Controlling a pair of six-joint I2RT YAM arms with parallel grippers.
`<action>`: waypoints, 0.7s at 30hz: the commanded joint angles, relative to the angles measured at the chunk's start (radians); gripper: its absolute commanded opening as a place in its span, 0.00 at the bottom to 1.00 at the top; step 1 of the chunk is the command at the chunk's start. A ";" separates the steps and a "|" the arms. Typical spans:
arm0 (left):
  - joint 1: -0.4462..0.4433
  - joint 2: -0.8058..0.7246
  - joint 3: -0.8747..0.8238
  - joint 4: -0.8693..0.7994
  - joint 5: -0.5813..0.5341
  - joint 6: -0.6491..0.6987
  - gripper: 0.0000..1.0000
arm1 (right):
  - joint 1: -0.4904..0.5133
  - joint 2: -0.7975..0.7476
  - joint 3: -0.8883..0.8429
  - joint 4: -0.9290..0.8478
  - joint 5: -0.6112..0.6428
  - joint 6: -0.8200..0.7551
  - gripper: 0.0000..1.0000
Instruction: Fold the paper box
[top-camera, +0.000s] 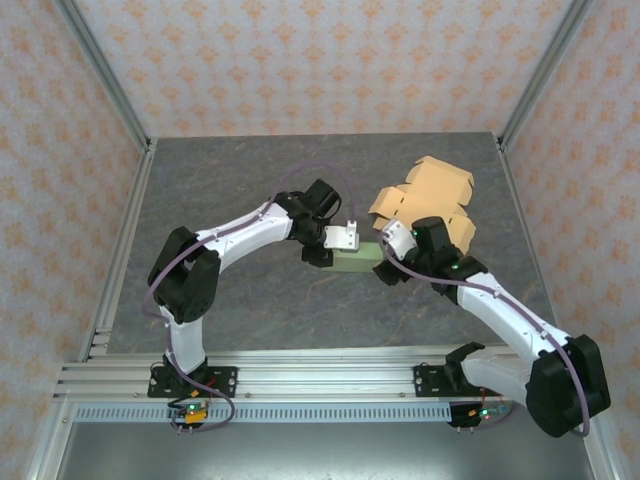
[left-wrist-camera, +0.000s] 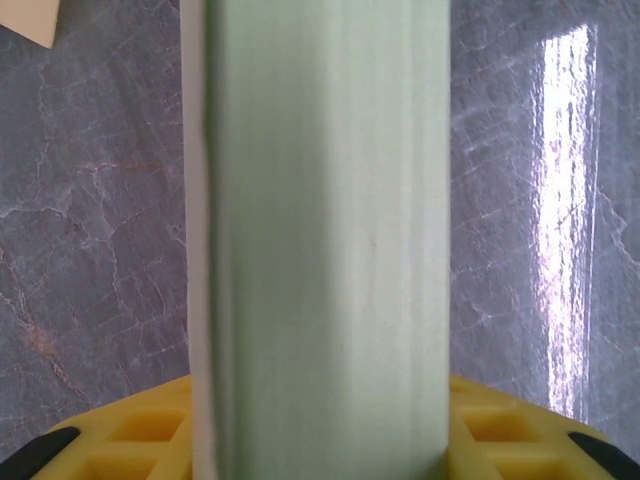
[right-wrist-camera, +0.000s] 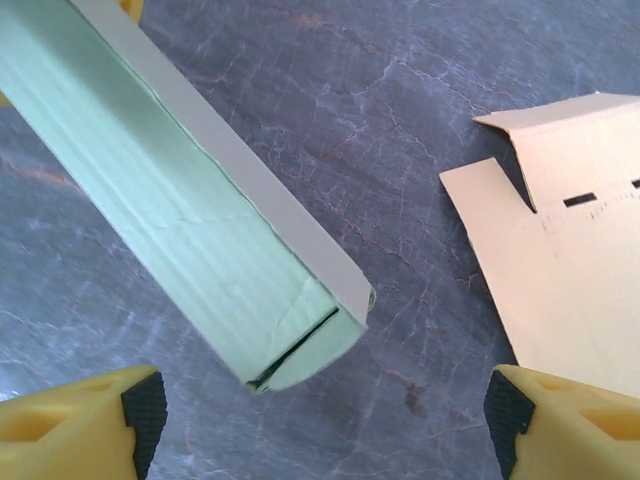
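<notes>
A long pale green paper box lies level between the two arms over the grey table. My left gripper is shut on its left end; in the left wrist view the green box runs up the middle with the yellow fingers pressed to both sides. My right gripper stands open at the box's right end. In the right wrist view the closed end flap of the green box hangs just above the wide gap between the yellow fingertips, touching neither.
A flat, unfolded tan cardboard blank lies on the table behind the right gripper, and its edge reaches close to the right finger. Metal frame posts and patterned walls ring the table.
</notes>
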 joint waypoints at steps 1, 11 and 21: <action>-0.007 0.017 0.024 -0.117 -0.034 0.058 0.40 | -0.004 0.029 0.010 0.043 -0.029 -0.211 0.84; -0.007 -0.008 -0.033 -0.051 0.010 0.060 0.41 | -0.022 0.146 0.003 0.151 -0.223 -0.377 0.78; -0.007 -0.072 -0.117 0.071 0.011 0.068 0.42 | -0.023 0.190 0.015 0.150 -0.248 -0.366 0.48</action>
